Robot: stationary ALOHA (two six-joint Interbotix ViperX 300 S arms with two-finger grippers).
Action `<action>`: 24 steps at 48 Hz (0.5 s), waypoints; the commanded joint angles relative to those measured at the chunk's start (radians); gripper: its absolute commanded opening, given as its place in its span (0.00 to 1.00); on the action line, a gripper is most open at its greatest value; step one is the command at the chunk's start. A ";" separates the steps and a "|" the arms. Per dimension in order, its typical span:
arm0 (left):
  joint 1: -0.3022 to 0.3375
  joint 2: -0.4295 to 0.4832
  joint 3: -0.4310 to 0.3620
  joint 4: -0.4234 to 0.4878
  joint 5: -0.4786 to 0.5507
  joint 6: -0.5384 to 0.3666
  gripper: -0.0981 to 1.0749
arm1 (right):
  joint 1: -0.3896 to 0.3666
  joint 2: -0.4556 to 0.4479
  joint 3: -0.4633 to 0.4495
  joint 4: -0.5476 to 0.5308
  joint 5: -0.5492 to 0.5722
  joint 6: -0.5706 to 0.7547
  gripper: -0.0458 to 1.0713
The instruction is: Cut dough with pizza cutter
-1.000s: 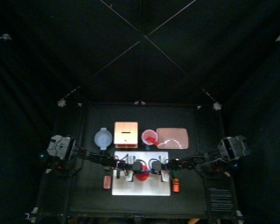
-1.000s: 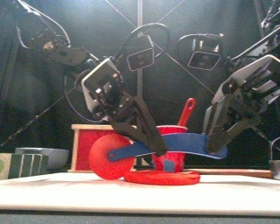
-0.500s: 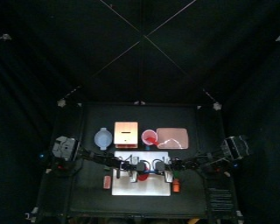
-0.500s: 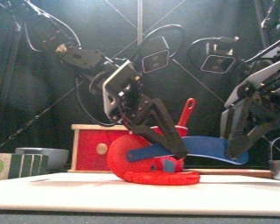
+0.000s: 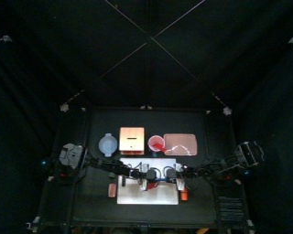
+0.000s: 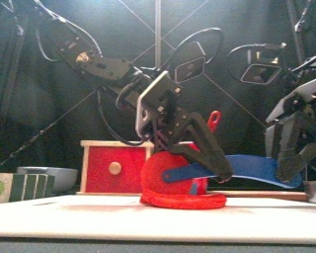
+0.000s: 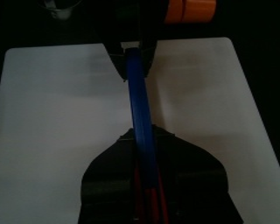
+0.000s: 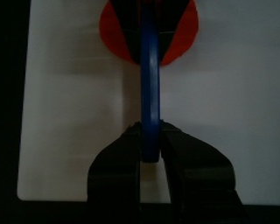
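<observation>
The dough (image 6: pixel 188 203) lies as a flat red lump on the white board (image 6: pixel 68 215). The pizza cutter's red wheel (image 6: pixel 157 176) stands upright on the dough, and its blue handle (image 6: pixel 247 166) runs off to the right. My left gripper (image 6: pixel 200 173) is shut on the handle close to the wheel. My right gripper (image 6: pixel 290 170) is shut on the handle's far end. In the right wrist view the handle (image 8: pixel 150 79) leads from my right gripper (image 8: pixel 150 144) to the dough (image 8: pixel 184 31). In the left wrist view my left gripper (image 7: pixel 139 144) clamps the handle (image 7: pixel 134 87) over the board (image 7: pixel 49 105).
Behind the board stand an orange-and-white box (image 5: pixel 131 140), a red cup (image 5: pixel 156 142), a pale pink tray (image 5: pixel 181 143) and a grey-blue bowl (image 5: pixel 106 143). Small orange items (image 5: pixel 113 190) lie at the board's front corners. In the front view, a green-and-white box and the bowl sit at the left.
Both arms and the cutter have shifted right in the front view. The wheel has travelled from the dough's left edge onto the dough. In the top view the grippers sit nearer the table's front edge.
</observation>
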 commanded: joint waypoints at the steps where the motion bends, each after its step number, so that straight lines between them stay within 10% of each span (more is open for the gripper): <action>1: -0.005 0.006 -0.026 0.003 0.003 0.005 0.48 | 0.006 -0.040 -0.002 0.002 -0.003 -0.002 0.37; 24: 0.005 0.055 -0.089 0.005 0.003 0.005 0.48 | 0.015 -0.123 0.071 0.005 0.005 -0.002 0.37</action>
